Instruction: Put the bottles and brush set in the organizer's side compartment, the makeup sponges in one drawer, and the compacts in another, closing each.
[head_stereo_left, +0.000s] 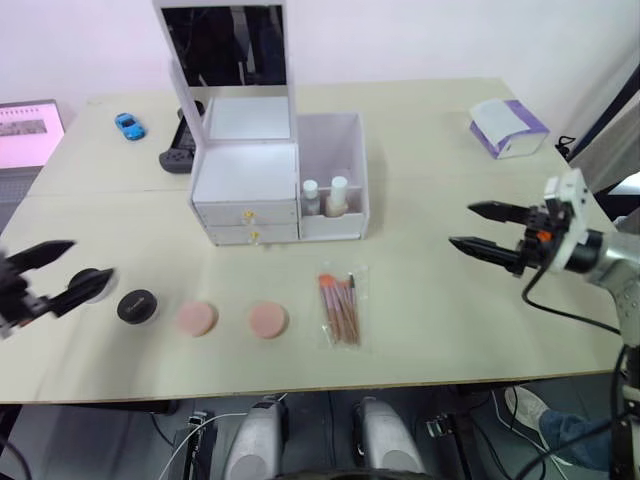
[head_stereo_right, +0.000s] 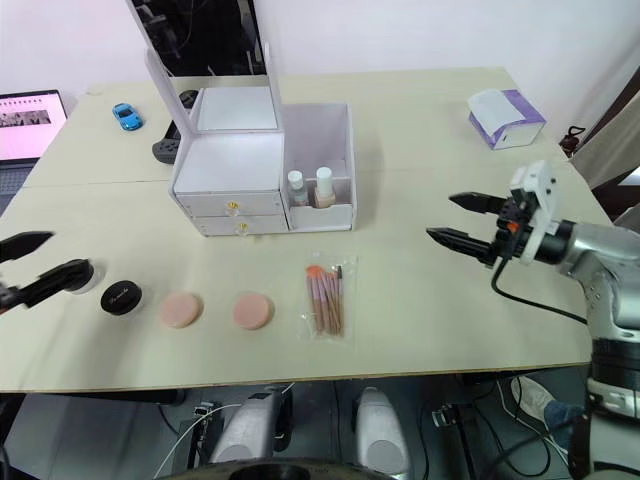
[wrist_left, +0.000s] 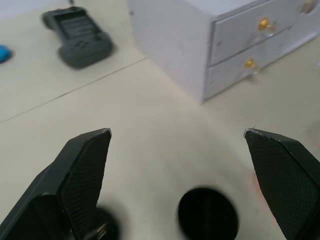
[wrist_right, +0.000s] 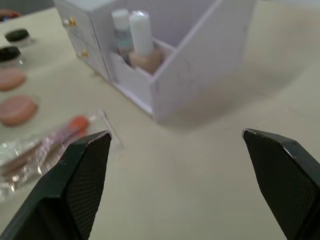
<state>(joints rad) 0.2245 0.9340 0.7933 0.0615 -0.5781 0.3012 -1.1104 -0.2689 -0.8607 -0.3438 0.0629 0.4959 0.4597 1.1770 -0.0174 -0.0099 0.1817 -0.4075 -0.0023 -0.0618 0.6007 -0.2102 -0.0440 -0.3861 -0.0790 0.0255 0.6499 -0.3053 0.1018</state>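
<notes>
The left gripper (head_stereo_left: 62, 272) has its two black fingers spread wide apart and grasps nothing; it hovers at the left edge of the head view, well above the table (head_stereo_left: 430, 330). One of its fingers is above the first black compact (head_stereo_left: 92, 285), and the second black compact (head_stereo_left: 137, 306) lies just beside it toward the centre. The right gripper (head_stereo_left: 480, 228) is also released, with the jaws well separated and empty, and it hangs at the right side of the frame, pointing toward the centre, well apart from everything. Between the two grippers, in the lower middle of the frame, lie two pink makeup sponges (head_stereo_left: 197, 318) next to each other, and to the right of them the brush set (head_stereo_left: 339, 309) in its clear wrapping, flat on the table. Above these, in the upper centre, stands the white organizer (head_stereo_left: 245, 185) with its mirror lid raised; both drawers (head_stereo_left: 246, 213) with gold knobs are closed. In the side compartment (head_stereo_left: 335, 150) on its right, two bottles (head_stereo_left: 337, 196) already stand upright side by side. Behind the organizer, at the upper left, lie a black handheld device (head_stereo_left: 180, 150) and a small blue toy car (head_stereo_left: 128, 126), and at the upper right a white and purple box (head_stereo_left: 508, 128).
</notes>
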